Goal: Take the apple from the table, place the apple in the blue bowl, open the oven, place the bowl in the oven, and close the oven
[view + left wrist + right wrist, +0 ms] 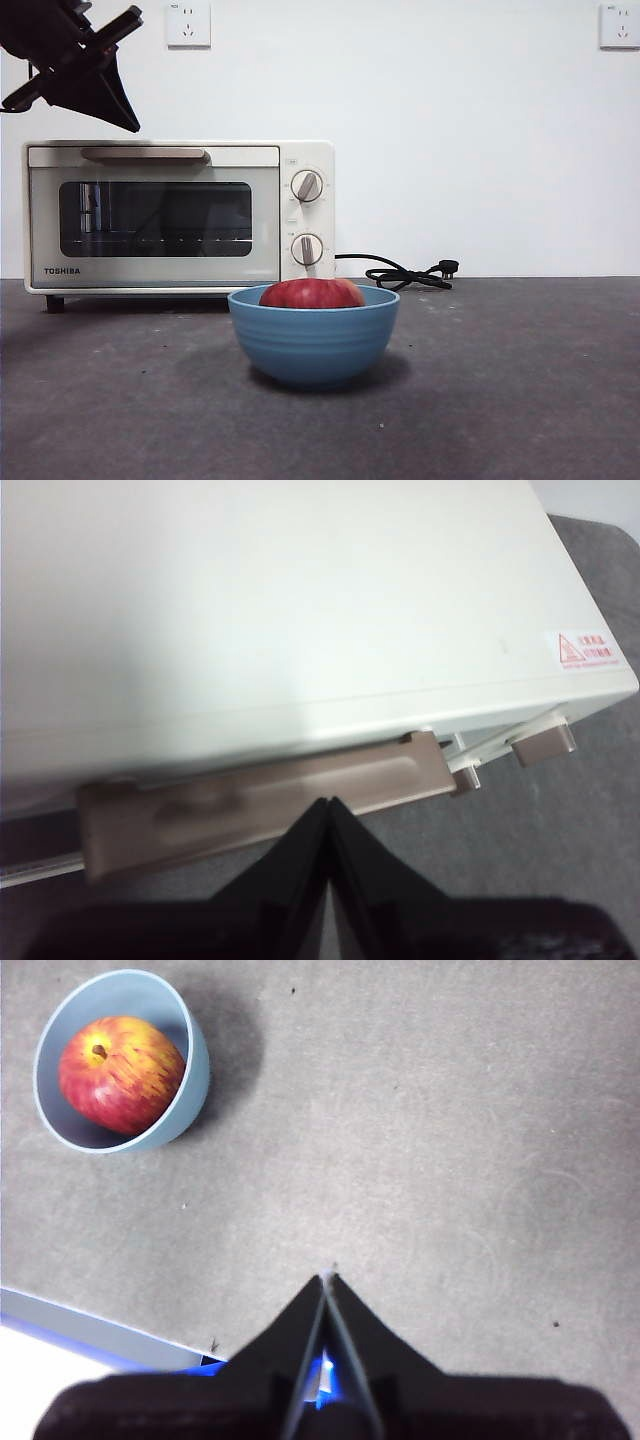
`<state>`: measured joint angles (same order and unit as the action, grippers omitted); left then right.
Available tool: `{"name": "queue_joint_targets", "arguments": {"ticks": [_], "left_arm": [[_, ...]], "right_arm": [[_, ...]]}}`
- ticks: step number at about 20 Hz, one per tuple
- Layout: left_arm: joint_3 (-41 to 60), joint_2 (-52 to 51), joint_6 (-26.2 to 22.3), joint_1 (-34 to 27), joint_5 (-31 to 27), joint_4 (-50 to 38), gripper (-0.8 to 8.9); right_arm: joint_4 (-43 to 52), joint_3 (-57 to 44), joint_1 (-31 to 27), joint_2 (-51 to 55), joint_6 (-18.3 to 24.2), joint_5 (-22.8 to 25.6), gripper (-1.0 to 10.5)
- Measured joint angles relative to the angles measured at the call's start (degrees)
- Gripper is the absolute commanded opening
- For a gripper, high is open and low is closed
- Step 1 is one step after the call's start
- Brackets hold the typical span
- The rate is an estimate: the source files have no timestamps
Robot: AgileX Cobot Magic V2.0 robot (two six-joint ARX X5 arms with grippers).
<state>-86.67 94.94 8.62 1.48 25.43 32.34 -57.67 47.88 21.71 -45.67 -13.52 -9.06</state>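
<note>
- The apple (312,293) is red, streaked with yellow-orange patches.
- The bowl (314,340) is medium blue, paler inside, with faint ridges running round its outside.
- The oven (180,216) is cream-white with a dark glass door, a beige handle (144,154), black "TOSHIBA" lettering and a small red-and-white label (585,648) on top.
- The cord (405,272) is black.
- The table (520,400) is dark grey, matte, lightly speckled.
- Both grippers, left (328,810) and right (327,1282), are black.
- The wall (450,120) is white.

Even bright light; oven (280,610) top overexposed, blurred; soft shadows.
</note>
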Motion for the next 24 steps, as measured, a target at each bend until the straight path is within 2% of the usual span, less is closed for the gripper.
{"name": "queue_joint_targets", "arguments": {"ticks": [9, 24], "left_arm": [[0.00, 0.33, 0.44, 0.00, -6.34, -0.81, -0.05], [-2.54, 4.11, -0.24, 0.81, -5.20, 2.34, -0.05]], "right_arm": [[-0.74, 0.00, 0.00, 0.00, -0.04, 0.04, -0.1], [-0.59, 0.00, 0.00, 0.00, -0.04, 0.04, -0.1]]}}
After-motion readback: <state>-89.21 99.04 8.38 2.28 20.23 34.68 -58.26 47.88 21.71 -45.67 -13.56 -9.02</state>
